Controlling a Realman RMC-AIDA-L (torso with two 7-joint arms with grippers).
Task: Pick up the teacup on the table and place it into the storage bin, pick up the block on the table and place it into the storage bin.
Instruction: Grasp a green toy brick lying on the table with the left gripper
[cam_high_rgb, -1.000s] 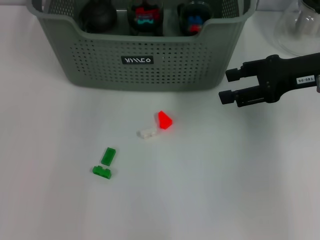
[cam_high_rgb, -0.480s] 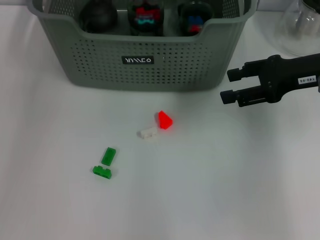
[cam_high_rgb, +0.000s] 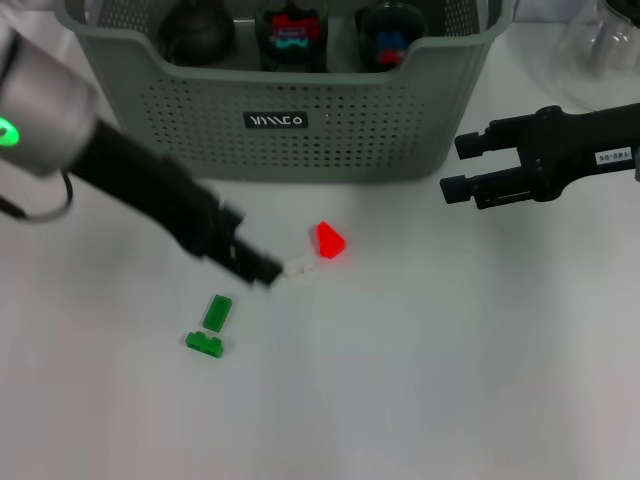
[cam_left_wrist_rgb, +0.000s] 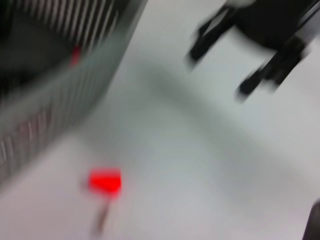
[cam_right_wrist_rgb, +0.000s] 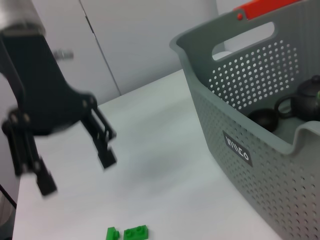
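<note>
Head view shows the left tool (cam_high_rgb: 262, 270) reaching in well above the white surface (cam_high_rgb: 420, 380), its tip appearing right beside the white block (cam_high_rgb: 297, 265); it is too high to touch the block, and the right wrist view shows its two fingers (cam_right_wrist_rgb: 106, 156) spread apart with nothing between them. Just past the white block from this tool's tip lies the red block (cam_high_rgb: 329, 241), touching or nearly touching the white one. Beneath the tool's arm, on the near side, two green blocks (cam_high_rgb: 211, 327) lie close together on the surface. Beyond the left tool stands the storage bin (cam_high_rgb: 290, 125), grey-green with perforated walls and a black label (cam_high_rgb: 275, 121); dark round items (cam_high_rgb: 200, 30) sit inside it, and the right wrist view shows a small dark cup (cam_right_wrist_rgb: 264, 119) and a dark teapot (cam_right_wrist_rgb: 306, 97) among them. The right tool (cam_high_rgb: 458, 168) hovers at the far right, beside the bin's corner, well apart from the blocks, its two fingers parted and empty. Behind the right tool, a clear glass vessel (cam_high_rgb: 600, 50) stands on the surface.
</note>
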